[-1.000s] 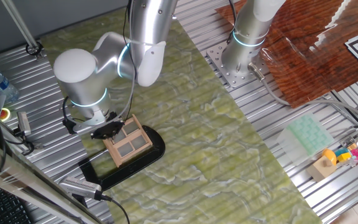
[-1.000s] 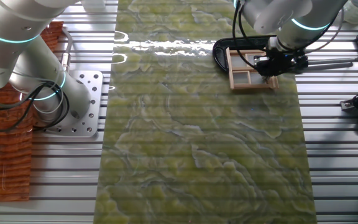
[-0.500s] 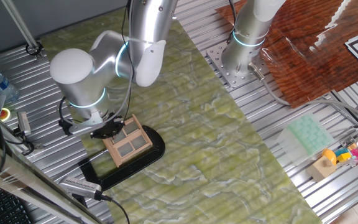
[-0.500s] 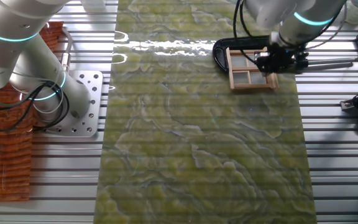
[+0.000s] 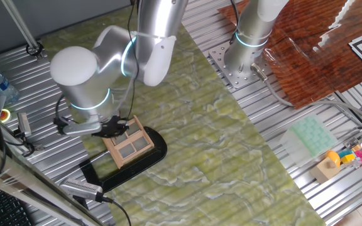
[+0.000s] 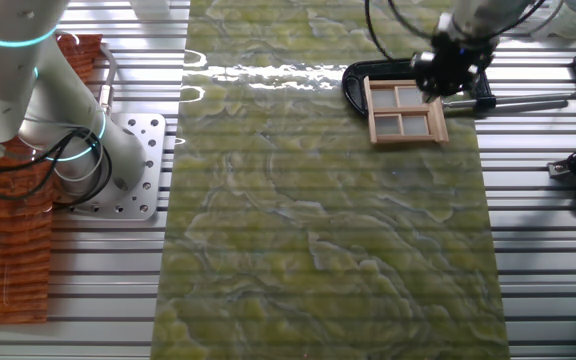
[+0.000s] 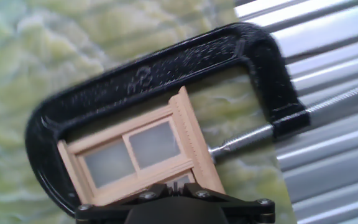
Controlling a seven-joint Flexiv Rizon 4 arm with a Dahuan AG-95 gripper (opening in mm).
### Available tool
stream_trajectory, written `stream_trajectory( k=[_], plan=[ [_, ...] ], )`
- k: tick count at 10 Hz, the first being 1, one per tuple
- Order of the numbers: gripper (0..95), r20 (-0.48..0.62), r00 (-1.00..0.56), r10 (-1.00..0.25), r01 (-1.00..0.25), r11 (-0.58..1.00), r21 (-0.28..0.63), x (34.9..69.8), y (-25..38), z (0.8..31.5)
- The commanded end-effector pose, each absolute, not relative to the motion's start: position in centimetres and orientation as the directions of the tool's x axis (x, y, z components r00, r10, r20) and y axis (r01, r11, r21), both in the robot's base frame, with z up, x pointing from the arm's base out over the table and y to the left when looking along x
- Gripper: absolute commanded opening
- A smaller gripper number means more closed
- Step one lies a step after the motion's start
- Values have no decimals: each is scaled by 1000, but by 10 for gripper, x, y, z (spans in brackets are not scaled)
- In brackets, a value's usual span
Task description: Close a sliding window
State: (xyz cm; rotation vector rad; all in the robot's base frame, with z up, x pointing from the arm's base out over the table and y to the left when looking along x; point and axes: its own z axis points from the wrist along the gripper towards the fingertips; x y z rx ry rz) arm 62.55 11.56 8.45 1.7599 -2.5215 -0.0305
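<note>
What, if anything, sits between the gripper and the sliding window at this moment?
Nothing visible does. The gripper hangs right over one edge of the sliding window, with only air between them. The black C-clamp wraps around the frame's sides and does not cover the panes.

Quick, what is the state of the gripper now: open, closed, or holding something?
Gripper: over one end of the sliding window; the fingers are closed, holding nothing.
</note>
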Motion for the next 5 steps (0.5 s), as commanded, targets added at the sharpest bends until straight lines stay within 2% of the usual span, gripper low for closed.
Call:
stream_trajectory(
  k=[1,5],
  plan=[
    [0,50,-387,-921,-919,389,64,628,120,104],
    [0,55,-586,-808,-806,589,56,628,116,117]
  ],
)
